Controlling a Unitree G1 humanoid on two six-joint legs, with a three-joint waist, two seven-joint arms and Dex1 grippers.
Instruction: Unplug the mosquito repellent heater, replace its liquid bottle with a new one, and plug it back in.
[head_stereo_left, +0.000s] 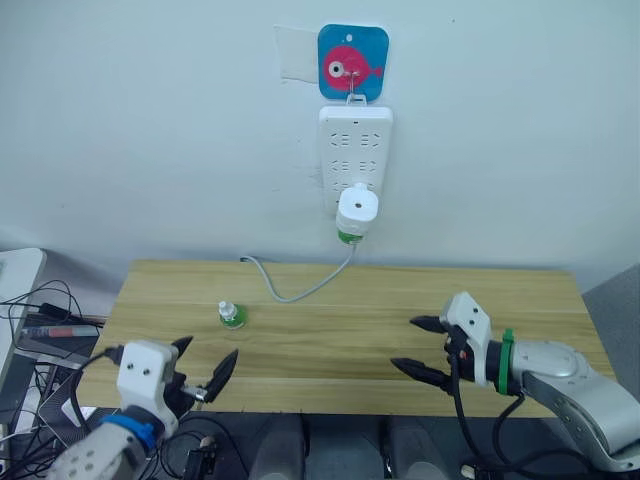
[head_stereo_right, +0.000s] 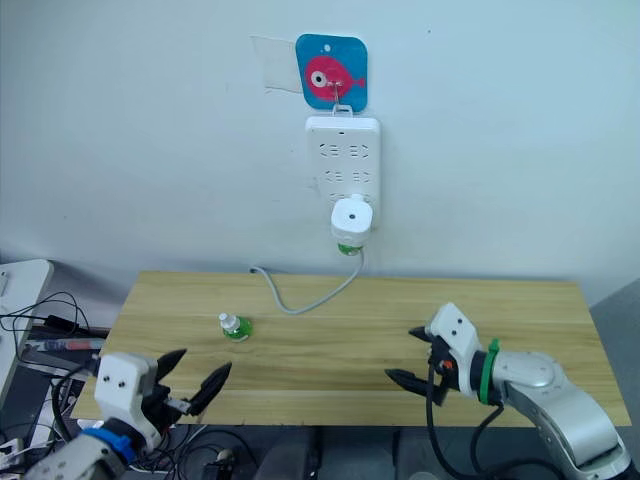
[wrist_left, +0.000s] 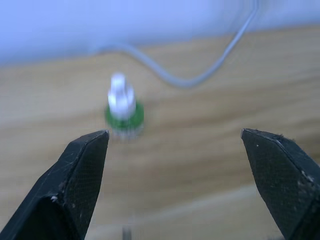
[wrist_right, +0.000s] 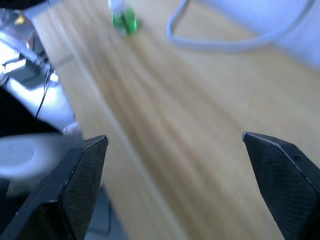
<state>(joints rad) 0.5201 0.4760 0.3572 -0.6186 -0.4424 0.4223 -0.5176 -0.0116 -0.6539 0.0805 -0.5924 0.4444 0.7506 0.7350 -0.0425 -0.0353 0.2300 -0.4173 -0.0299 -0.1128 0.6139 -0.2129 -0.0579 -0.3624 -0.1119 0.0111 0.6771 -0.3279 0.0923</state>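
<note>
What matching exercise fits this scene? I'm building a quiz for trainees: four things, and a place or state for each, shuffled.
1. mosquito repellent heater
2. new bottle
3. left pincer
4. grey cable

A. open, above the table's near edge
B. lying across the wooden table
C. plugged into the power strip on the wall
D. standing upright on the table

Pairs: 1-C, 2-D, 3-A, 4-B

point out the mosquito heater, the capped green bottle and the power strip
mosquito repellent heater (head_stereo_left: 357, 207), left eye view, on its white round-holed face
capped green bottle (head_stereo_left: 231, 315), left eye view, on its green body
power strip (head_stereo_left: 355, 140), left eye view, on its upper sockets
</note>
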